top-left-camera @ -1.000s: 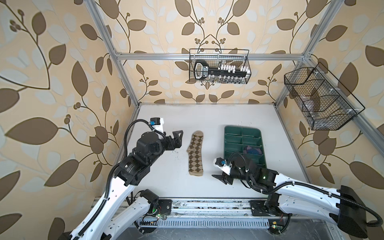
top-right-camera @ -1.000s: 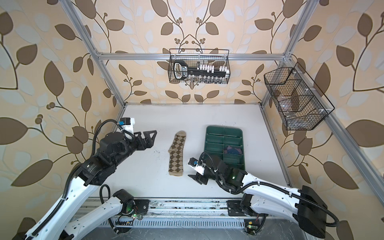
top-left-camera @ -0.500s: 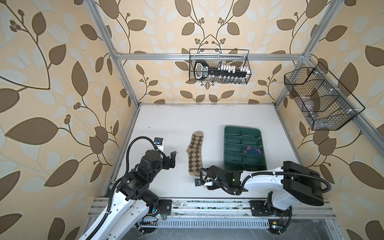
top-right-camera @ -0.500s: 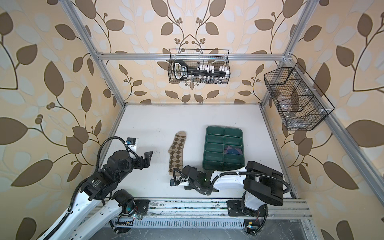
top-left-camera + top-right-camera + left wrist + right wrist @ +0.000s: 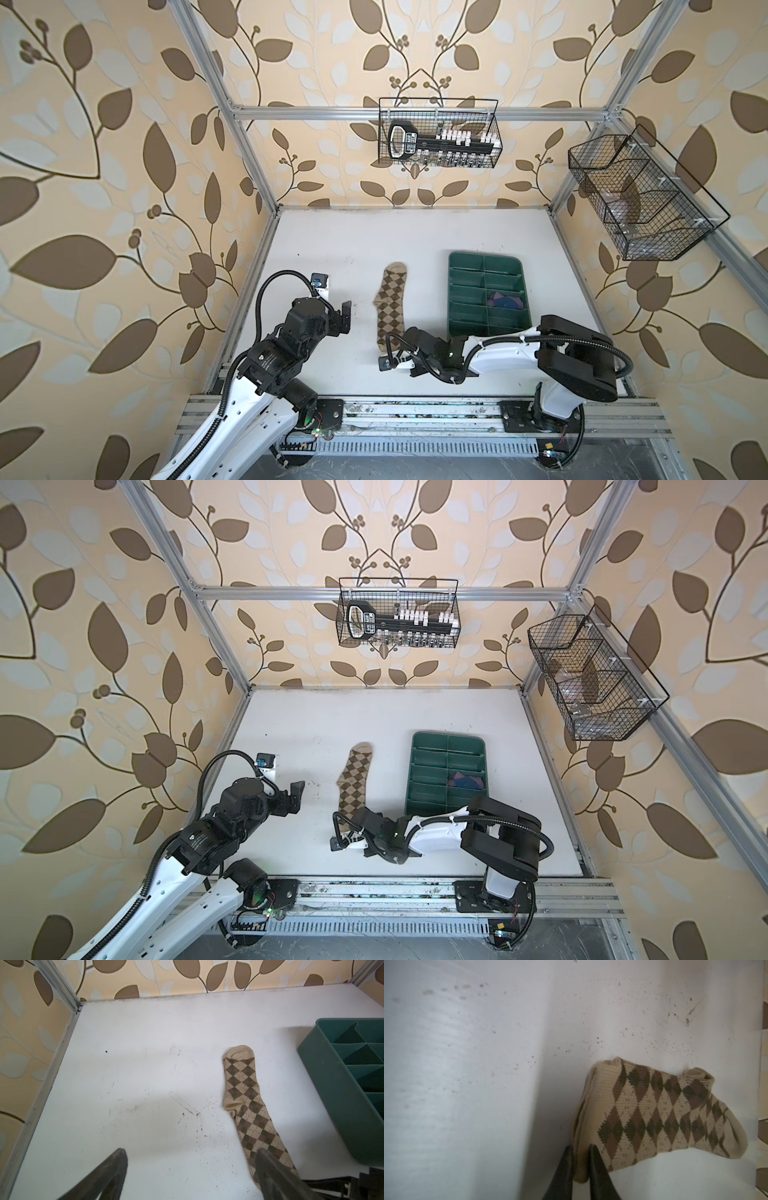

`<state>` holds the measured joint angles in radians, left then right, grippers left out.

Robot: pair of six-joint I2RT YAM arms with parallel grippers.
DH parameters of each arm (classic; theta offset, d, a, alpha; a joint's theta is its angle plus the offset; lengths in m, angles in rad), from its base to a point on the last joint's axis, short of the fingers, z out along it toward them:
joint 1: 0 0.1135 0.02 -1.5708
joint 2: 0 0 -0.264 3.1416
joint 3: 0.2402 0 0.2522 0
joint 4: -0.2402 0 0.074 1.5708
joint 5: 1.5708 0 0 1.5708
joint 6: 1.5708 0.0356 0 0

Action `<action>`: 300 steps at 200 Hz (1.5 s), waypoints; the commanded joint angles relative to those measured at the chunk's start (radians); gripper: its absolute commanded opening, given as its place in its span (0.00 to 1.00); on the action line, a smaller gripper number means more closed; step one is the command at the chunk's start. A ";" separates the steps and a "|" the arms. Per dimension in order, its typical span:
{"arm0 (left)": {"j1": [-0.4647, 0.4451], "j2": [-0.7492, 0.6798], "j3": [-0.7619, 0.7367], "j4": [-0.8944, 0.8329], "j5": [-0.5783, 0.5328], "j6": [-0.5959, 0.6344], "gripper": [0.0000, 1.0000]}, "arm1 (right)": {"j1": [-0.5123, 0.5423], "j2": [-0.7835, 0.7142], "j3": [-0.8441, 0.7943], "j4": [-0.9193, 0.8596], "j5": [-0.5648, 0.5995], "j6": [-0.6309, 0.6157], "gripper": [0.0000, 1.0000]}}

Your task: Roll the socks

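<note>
The tan argyle sock (image 5: 390,305) (image 5: 353,785) lies flat and lengthwise on the white table, toe at the far end. My right gripper (image 5: 397,338) (image 5: 358,814) sits low at its near end. In the right wrist view the right gripper (image 5: 580,1147) is shut on the plain cuff edge of the tan sock (image 5: 654,1113), which bunches up there. The purple sock (image 5: 505,300) (image 5: 465,780) lies balled in a compartment of the green tray (image 5: 457,266). My left gripper (image 5: 345,316) (image 5: 191,1151) hovers open and empty just left of the tan sock (image 5: 243,1088).
The green divided tray (image 5: 419,746) (image 5: 324,1076) stands right of the tan sock, close to the right arm. A wire basket (image 5: 438,133) with tools hangs on the back wall. Another wire basket (image 5: 640,199) hangs on the right wall. Aluminium frame posts bound the table.
My right gripper has dropped to the near end of the tan sock and shut on its cuff. My left arm has pulled back toward the front and lower, still open.
</note>
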<state>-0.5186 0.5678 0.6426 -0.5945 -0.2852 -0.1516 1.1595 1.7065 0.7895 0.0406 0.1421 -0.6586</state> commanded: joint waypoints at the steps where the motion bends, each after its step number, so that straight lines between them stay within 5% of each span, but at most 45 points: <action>1: -0.013 0.024 0.069 0.035 0.049 0.093 0.95 | -0.047 0.047 0.105 -0.204 -0.199 0.089 0.10; 39: -0.031 0.067 0.163 0.017 0.108 0.303 0.91 | -0.149 0.115 0.258 -0.414 -0.461 0.136 0.10; 97: -0.050 -0.007 0.150 -0.008 0.467 0.742 0.83 | -0.331 0.277 0.447 -0.681 -0.767 0.122 0.10; 146: -0.252 0.108 0.050 -0.023 0.350 0.947 0.79 | -0.397 0.345 0.524 -0.743 -0.805 0.110 0.10; 196: -0.460 0.337 -0.070 0.219 0.264 0.931 0.75 | -0.418 0.368 0.532 -0.741 -0.818 0.098 0.10; 300: -0.473 0.595 -0.202 0.563 0.084 0.895 0.69 | -0.428 0.382 0.522 -0.740 -0.860 0.062 0.11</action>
<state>-0.9894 1.1252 0.4454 -0.1341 -0.1303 0.7521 0.7345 2.0586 1.3075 -0.6704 -0.6918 -0.5549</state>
